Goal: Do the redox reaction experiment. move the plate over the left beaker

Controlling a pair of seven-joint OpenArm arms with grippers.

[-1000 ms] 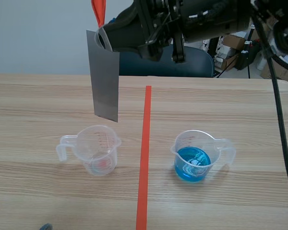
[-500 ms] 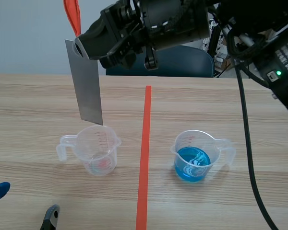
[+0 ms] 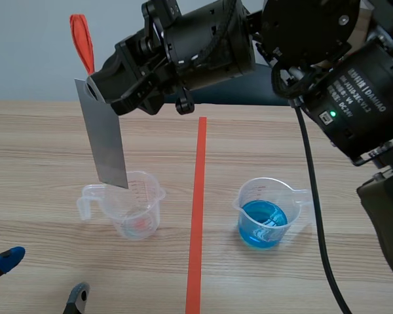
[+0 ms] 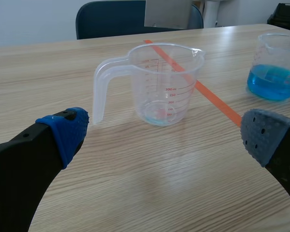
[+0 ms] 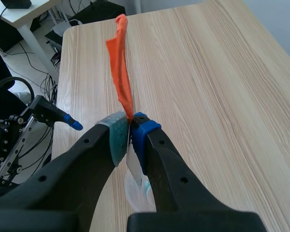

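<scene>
A grey metal plate (image 3: 103,139) with an orange tag (image 3: 82,42) at its top hangs upright from my right gripper (image 3: 95,87), which is shut on its upper edge. Its lower corner sits just above the rim of the left beaker (image 3: 132,203), a clear one holding only a trace of liquid. In the right wrist view the pads (image 5: 120,137) pinch the plate (image 5: 133,166) edge-on, the tag (image 5: 121,77) sticking out ahead. My left gripper (image 4: 166,133) is open near the table's front edge, with the clear beaker (image 4: 160,83) ahead of it.
A second beaker (image 3: 267,210) holding blue liquid stands right of the orange-red tape line (image 3: 196,209). A blue chair (image 4: 111,17) is behind the table's far edge. The right arm's black body (image 3: 327,72) spans the upper right.
My right gripper has carried the plate leftward and lower, from higher above the left beaker to just above its rim. The left gripper's fingertips have risen further into the scene view.
</scene>
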